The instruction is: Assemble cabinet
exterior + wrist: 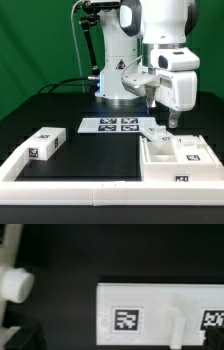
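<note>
End effector [172, 122] apparently over black table [100, 152]

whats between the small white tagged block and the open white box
Nothing: in the exterior view only bare black tabletop separates the small white tagged plastic block from the open white plastic box; the marker board lies farther back.
</note>
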You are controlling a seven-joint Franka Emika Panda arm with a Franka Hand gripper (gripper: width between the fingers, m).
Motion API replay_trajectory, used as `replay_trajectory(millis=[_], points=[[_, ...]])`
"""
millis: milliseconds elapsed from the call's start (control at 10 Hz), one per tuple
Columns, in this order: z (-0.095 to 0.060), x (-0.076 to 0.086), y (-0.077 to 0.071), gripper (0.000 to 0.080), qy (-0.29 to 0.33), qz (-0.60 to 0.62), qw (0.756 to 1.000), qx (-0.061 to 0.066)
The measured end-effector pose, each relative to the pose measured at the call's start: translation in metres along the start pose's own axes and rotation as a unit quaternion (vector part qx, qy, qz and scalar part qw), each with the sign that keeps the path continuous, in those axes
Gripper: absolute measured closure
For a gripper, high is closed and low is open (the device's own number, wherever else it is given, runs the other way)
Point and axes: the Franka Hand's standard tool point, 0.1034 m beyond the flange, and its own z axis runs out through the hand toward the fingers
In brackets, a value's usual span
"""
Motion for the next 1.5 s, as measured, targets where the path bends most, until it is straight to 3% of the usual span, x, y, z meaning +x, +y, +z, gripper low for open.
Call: replay_trajectory(millis=[400,700,1300,1500], points=[[0.001,0.000,-0.001,0.0002,0.000,-0.004,1.000,0.002],[0.014,0.004,-0.027,0.0002,0.011,-0.022,1.000,0.009],[0.038,0.016,-0.041,0.0002,0.028,-0.013,0.999,0.029],[0.042,0.018,-0.044,0.0256,0.031,-0.013,0.999,0.033]])
